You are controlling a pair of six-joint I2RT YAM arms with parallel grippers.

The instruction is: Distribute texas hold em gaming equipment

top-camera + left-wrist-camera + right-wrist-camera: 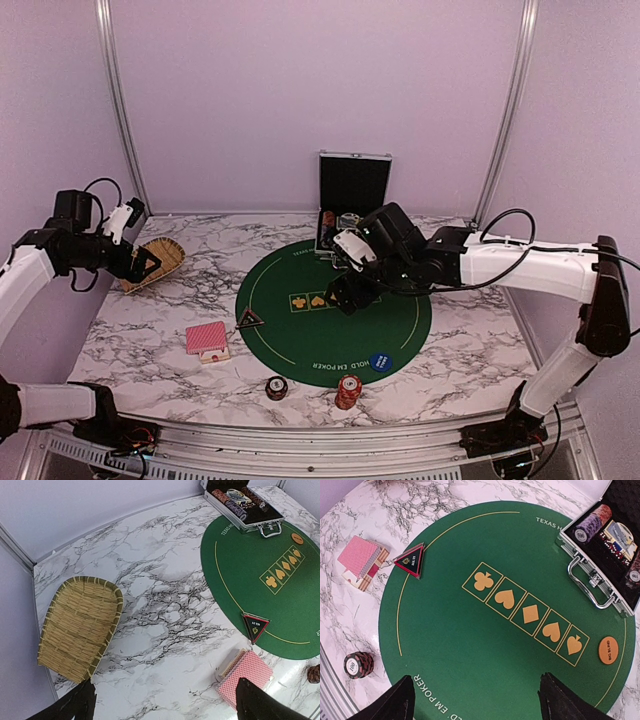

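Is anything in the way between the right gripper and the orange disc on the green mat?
No, nothing I can see. Only bare green mat lies between the open right gripper and the orange disc. The chip case sits beyond the disc, not in between.

Green mat (470, 645) with yellow suit symbols, red-backed cards (360, 556), orange disc (608, 650), grey-veined white marble table (165, 580)

My left gripper (143, 262) is wide open, out on my left side. My right arm (520, 262) bends inward, and my right gripper (347, 296) points down, open.
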